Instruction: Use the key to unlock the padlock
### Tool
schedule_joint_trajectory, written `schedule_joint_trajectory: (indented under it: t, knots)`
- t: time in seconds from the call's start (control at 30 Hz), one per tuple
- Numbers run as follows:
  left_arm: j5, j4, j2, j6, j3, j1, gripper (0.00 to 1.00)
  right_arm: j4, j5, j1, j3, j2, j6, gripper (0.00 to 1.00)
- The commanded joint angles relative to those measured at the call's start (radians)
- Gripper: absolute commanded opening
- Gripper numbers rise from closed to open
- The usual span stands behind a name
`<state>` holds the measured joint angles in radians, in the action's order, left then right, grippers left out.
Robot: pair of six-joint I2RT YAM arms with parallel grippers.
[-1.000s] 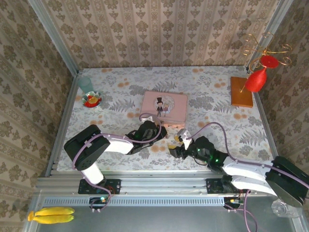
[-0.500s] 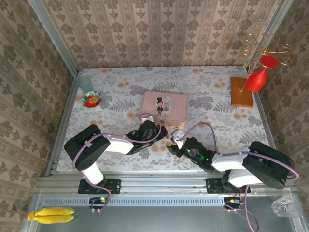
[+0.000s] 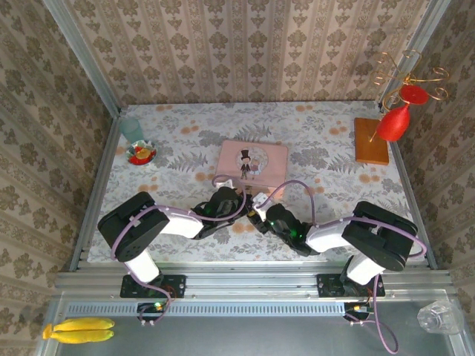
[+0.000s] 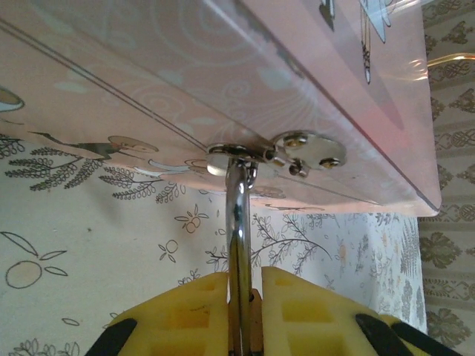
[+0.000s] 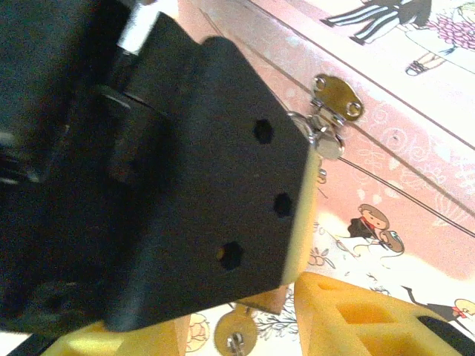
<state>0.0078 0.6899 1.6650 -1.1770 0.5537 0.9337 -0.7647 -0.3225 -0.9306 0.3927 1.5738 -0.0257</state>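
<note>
The pink tin (image 3: 252, 163) lies mid-table. In the left wrist view, the padlock's silver shackle (image 4: 237, 215) runs up through the tin's metal hasp (image 4: 308, 148). My left gripper (image 4: 243, 278) is shut on the padlock's brass body (image 4: 254, 330), just in front of the tin (image 4: 223, 67). In the right wrist view, the black back of a left finger (image 5: 185, 185) blocks much of the scene. Under it show a corner of the padlock (image 5: 263, 300) and the round brass head of the key (image 5: 236, 335). My right gripper (image 5: 237, 322) is open around the key head, with gaps on both sides.
A teal cup (image 3: 132, 129) and a small dish (image 3: 141, 153) stand at the far left. A wooden block (image 3: 371, 141) with a wire stand and red pieces (image 3: 397, 119) sits at the far right. Both arms (image 3: 223, 211) meet at the tin's near edge.
The right arm has swung left and brought its gripper up against the left gripper at the padlock, its jaws narrowing. The left gripper has kept still.
</note>
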Motion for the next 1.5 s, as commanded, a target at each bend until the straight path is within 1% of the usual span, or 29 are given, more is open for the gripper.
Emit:
schedule_joint_trajectory:
  t: [0.0, 0.07, 0.27, 0.4, 0.5, 0.6, 0.77, 0.93, 1.0, 1.1, 1.17, 1.23, 1.33, 1.4, 1.47]
  knots:
    - [0.021, 0.112, -0.055, -0.006, -0.003, -0.008, 0.00, -0.029, -0.076, -0.004, -0.011, 0.009, -0.001, 0.45]
    - [0.021, 0.116, -0.055, -0.008, -0.006, -0.015, 0.00, -0.020, -0.076, -0.005, -0.011, 0.012, 0.004, 0.46]
    - [0.031, 0.110, -0.053, -0.001, 0.002, -0.016, 0.00, -0.003, -0.129, -0.005, 0.013, 0.056, 0.004, 0.45]
    - [0.028, 0.106, -0.063, 0.002, -0.006, -0.021, 0.00, -0.007, -0.193, -0.010, 0.024, 0.074, -0.006, 0.45]
    - [0.029, 0.098, -0.070, 0.006, -0.005, -0.021, 0.00, -0.015, -0.207, -0.010, 0.024, 0.074, -0.009, 0.44]
    - [0.030, 0.099, -0.067, 0.005, -0.005, -0.018, 0.00, 0.009, -0.198, -0.011, 0.039, 0.068, -0.014, 0.37]
    - [0.030, 0.102, -0.065, 0.004, -0.002, -0.016, 0.00, 0.031, -0.237, -0.017, 0.061, 0.069, -0.029, 0.32]
    - [0.029, 0.100, -0.064, 0.005, -0.006, -0.014, 0.00, 0.065, -0.230, -0.022, 0.083, 0.066, -0.052, 0.20]
    - [0.027, 0.100, -0.063, 0.005, -0.006, -0.014, 0.00, 0.074, -0.235, -0.024, 0.084, 0.059, -0.080, 0.14]
    - [0.023, 0.095, -0.066, 0.006, -0.008, -0.013, 0.00, 0.098, -0.231, -0.024, 0.084, 0.040, -0.137, 0.09]
    - [0.021, 0.093, -0.067, 0.009, -0.008, -0.013, 0.00, 0.099, -0.201, -0.023, 0.079, 0.027, -0.170, 0.07]
    - [0.020, 0.093, -0.065, 0.011, -0.009, -0.014, 0.00, 0.091, -0.123, -0.017, 0.070, 0.013, -0.196, 0.06]
    - [0.018, 0.092, -0.062, 0.013, -0.011, -0.015, 0.00, 0.084, 0.027, 0.007, 0.061, -0.009, -0.269, 0.04]
    - [0.008, 0.088, -0.063, 0.015, -0.015, -0.015, 0.00, 0.076, 0.128, 0.043, 0.054, -0.015, -0.366, 0.03]
    - [-0.003, 0.079, -0.065, 0.014, -0.019, -0.014, 0.00, 0.015, 0.206, 0.077, 0.036, -0.001, -0.466, 0.02]
